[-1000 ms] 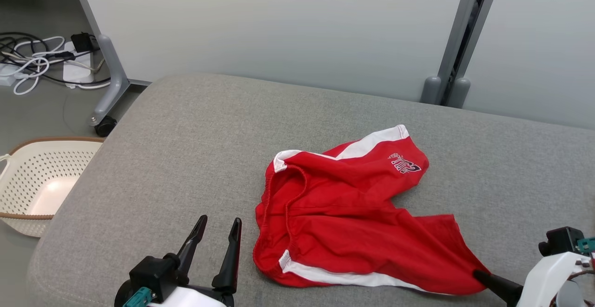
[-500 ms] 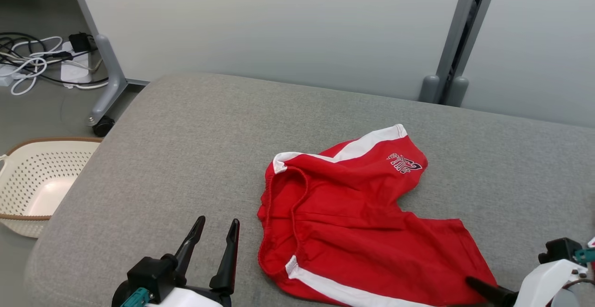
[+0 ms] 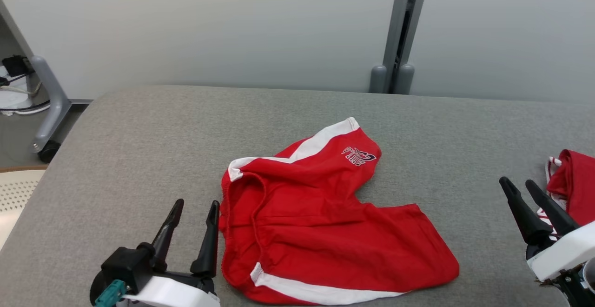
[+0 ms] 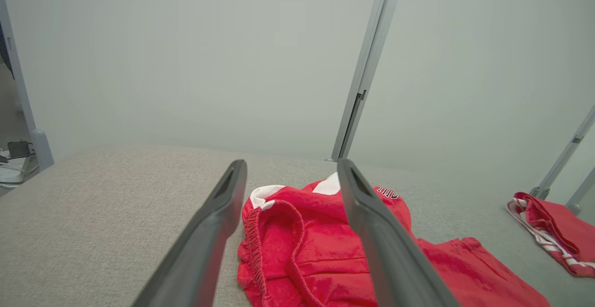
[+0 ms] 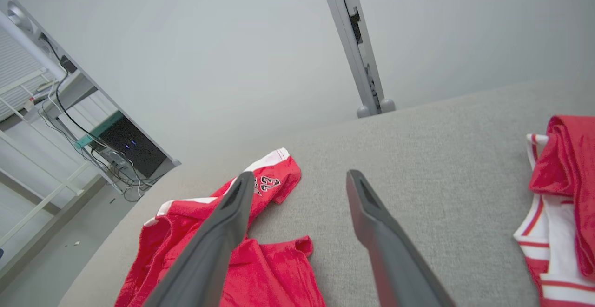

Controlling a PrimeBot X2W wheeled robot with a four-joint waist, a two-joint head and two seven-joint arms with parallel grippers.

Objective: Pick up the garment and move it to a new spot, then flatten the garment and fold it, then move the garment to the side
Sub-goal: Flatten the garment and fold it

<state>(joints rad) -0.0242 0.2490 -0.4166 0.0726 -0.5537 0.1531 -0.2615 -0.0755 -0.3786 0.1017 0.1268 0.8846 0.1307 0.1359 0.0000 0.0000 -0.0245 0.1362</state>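
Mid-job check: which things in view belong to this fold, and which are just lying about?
Job:
- shorts, spread on the couch
- left gripper, open
- right gripper, open

Lying about:
- other red garment, at the couch's right edge
- basket, beside the couch
- cables, on the floor

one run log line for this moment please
garment: red shorts with white side stripes, crumpled on grey fabric cushion, not flattened | left gripper: open, beside waistband, holding nothing | right gripper: open, clear of shorts
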